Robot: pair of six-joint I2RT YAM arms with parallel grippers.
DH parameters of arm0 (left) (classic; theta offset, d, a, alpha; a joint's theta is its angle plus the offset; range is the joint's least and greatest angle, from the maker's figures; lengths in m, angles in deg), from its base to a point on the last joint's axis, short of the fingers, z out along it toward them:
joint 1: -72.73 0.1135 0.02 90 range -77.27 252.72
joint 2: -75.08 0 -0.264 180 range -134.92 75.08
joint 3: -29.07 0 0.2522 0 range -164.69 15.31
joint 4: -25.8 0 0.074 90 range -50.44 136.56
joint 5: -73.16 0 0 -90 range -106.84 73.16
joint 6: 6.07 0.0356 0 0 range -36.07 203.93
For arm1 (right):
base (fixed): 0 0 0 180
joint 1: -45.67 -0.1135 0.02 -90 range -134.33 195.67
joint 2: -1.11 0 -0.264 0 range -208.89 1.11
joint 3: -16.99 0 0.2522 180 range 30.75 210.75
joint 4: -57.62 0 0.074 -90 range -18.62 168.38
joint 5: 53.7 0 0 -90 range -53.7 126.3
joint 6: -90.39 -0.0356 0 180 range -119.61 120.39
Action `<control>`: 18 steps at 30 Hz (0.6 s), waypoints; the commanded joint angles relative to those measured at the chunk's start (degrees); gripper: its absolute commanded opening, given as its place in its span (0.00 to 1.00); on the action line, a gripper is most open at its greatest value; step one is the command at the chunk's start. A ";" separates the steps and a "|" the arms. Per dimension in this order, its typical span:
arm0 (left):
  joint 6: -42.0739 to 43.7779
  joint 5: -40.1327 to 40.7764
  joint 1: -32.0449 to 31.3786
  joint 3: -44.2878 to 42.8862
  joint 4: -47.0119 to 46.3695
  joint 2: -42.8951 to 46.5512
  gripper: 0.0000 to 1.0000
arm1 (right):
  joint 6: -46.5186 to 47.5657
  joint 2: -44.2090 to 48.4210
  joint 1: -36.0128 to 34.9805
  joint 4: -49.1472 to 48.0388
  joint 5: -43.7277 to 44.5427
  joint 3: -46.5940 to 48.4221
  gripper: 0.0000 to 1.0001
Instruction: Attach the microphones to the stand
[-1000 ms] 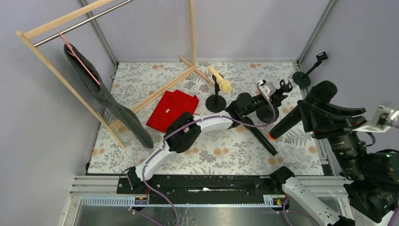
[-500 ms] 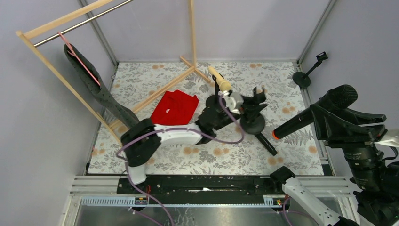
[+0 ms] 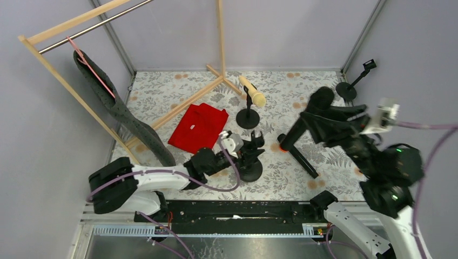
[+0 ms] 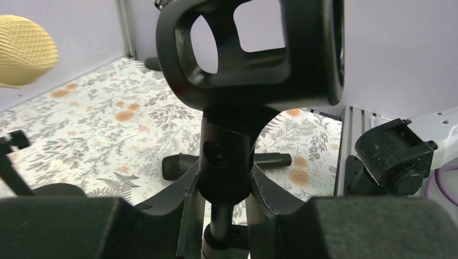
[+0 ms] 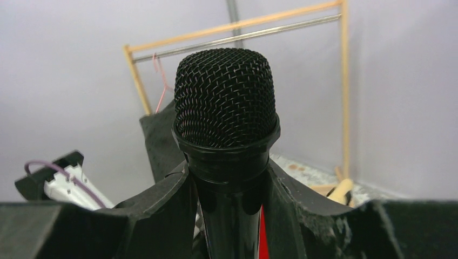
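My left gripper (image 3: 246, 156) is shut on the neck of a black mic stand (image 3: 251, 169) near the front middle of the mat. In the left wrist view its fingers (image 4: 186, 189) clamp the stand's neck under its empty clip (image 4: 254, 54). My right gripper (image 3: 315, 114) is shut on a black microphone with an orange-red tip (image 3: 282, 147), held slanted above the mat; its mesh head (image 5: 226, 97) fills the right wrist view. A second black microphone (image 3: 302, 160) lies on the mat. A cream-beige microphone (image 3: 252, 90) sits in the clip of another stand (image 3: 248, 118).
A third stand (image 3: 345, 89) with an empty clip stands at the back right corner. A red cloth (image 3: 199, 125) lies left of centre. A wooden clothes rack (image 3: 70, 24) with a dark hanging garment (image 3: 121, 113) takes up the left and back.
My left arm has pulled the stand from right of centre back to the front middle. My right arm has swung the orange-tipped microphone left and down, over the mat.
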 commanded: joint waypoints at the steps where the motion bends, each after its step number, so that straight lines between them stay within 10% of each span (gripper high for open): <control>1: -0.59 -0.15 2.63 3.04 -8.93 6.77 0.00 | -5.77 -3.27 -0.28 -25.20 -10.36 -9.99 0.00; 18: -5.68 -1.03 6.32 12.68 -18.23 6.49 0.00 | -12.49 -12.51 -0.35 -49.41 -22.79 -18.88 0.00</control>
